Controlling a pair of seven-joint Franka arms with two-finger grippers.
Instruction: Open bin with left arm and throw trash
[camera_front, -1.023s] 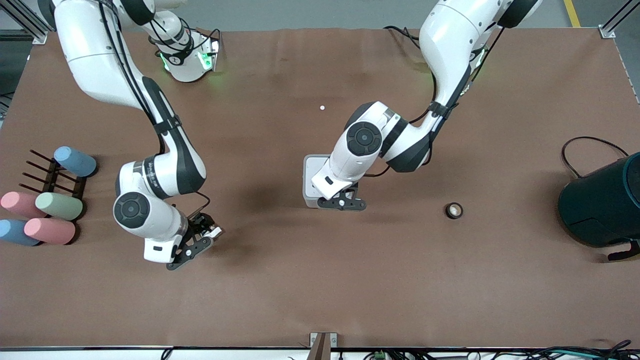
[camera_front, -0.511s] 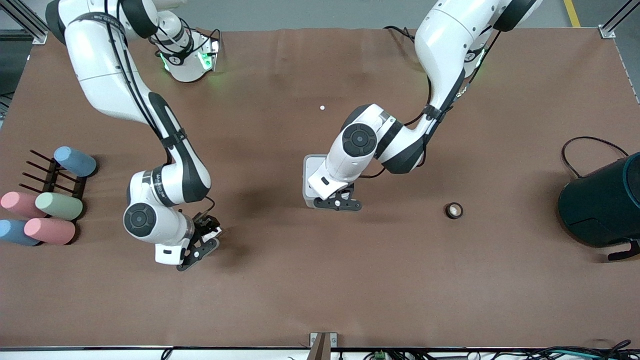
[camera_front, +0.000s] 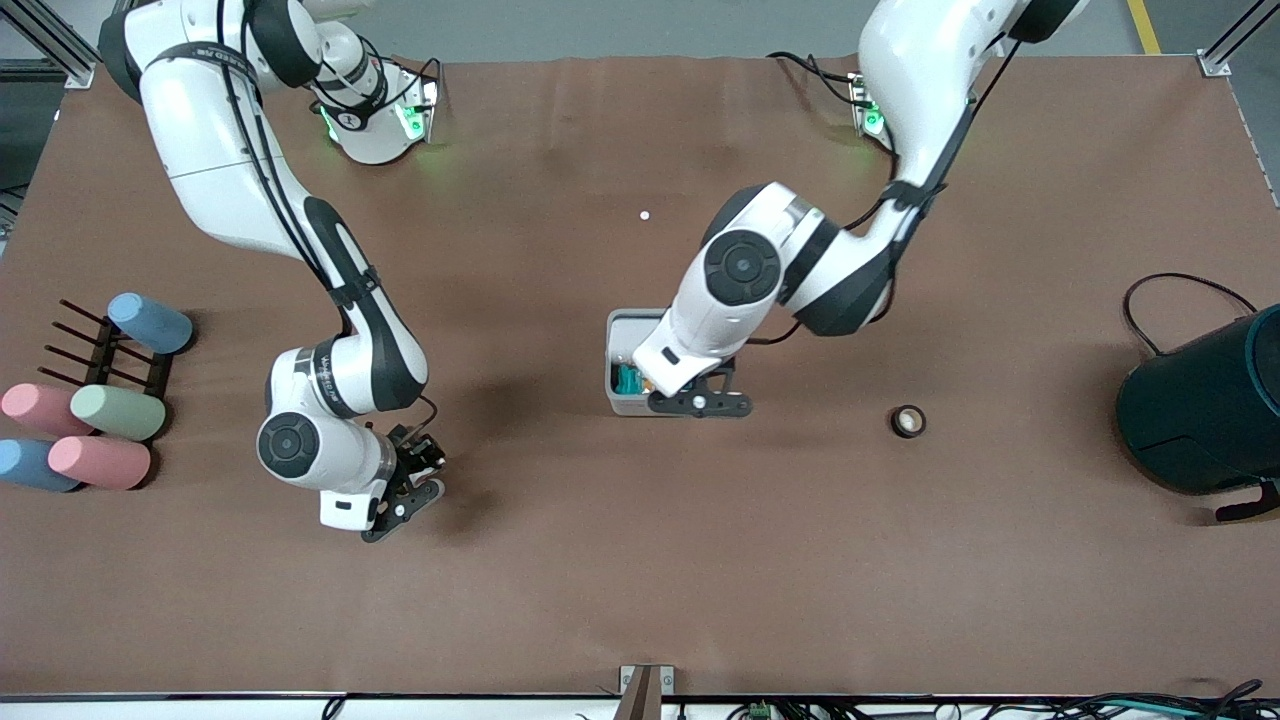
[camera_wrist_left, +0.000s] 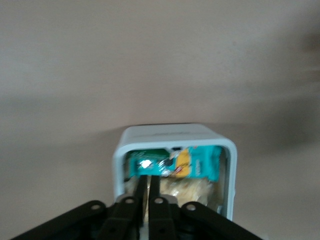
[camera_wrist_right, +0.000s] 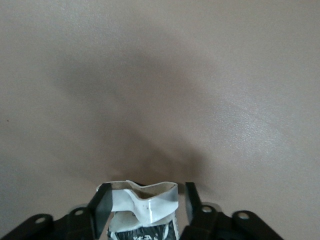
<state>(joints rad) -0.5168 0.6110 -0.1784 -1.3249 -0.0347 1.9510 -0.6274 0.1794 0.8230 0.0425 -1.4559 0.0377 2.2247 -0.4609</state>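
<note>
Now bin (camera_front: 622, 325) open, wrappers inside | left pincer (camera_wrist_left: 148, 186) narrow | right pincer (camera_wrist_right: 145, 200) closing around foil wrapper (camera_wrist_right: 144, 207)

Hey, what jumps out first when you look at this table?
The bin in the middle of the table stands open, teal packaging visible inside, with the left gripper at its rim. The right gripper, toward the right arm's end, is closing around a crumpled foil wrapper. A small black ring lies alone.

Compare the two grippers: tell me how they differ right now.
The left gripper is over the bin, which stands open with trash showing inside; the right gripper hangs over bare table. The left gripper's fingers are nearly together and hold nothing; the right gripper is still closing around the foil wrapper. Both are black two-finger grippers.
</note>
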